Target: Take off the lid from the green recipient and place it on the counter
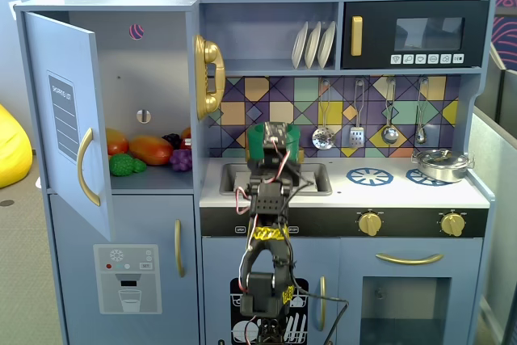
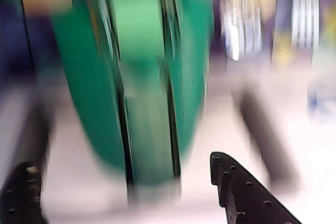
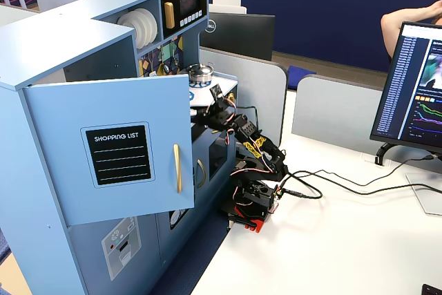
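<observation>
In a fixed view from the front, the green recipient (image 1: 275,145) stands at the centre of the frame, at the back of the sink recess of the counter (image 1: 347,193), and our arm rises straight in front of it, covering most of its body. We read this as an approach: the arm is lined up square on the container so the fingers can come at the top from the front.

In the wrist view, heavy blur smears everything, but the green recipient (image 2: 131,77) fills the upper centre, its paler ribbed strip running down the middle. The gripper (image 2: 126,182) shows one dark finger at the lower left corner and the other at the lower right, set wide apart and holding nothing. The container sits between their lines but beyond the tips, so nothing is touched yet.

We cannot make out the lid in any view (the arm hides the container's top from the front, and the wrist frame cuts it off).

For room, the tiled backsplash stands close behind the container and the hanging utensils (image 1: 355,123) are just to its right. Open white tabletop lies further right, before the silver pot (image 1: 442,165) at the right edge. That bare stretch looks to us the likeliest place to set the lid down.
</observation>
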You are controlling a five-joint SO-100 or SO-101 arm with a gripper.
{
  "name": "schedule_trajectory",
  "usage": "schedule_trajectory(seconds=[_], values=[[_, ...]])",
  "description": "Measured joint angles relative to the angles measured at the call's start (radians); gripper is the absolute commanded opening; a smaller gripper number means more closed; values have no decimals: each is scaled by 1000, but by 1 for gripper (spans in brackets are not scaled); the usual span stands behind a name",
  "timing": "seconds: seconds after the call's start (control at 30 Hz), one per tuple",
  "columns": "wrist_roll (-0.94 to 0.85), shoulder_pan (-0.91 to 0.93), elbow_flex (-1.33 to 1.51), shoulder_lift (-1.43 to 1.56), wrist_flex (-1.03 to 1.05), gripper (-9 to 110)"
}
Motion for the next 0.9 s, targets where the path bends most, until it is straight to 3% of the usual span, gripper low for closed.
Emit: schedule_trajectory(seconds=[0.73,0.9], values=[[-48,3,-371,-494,-175,37],[-63,-6,-437,-575,-189,25]])
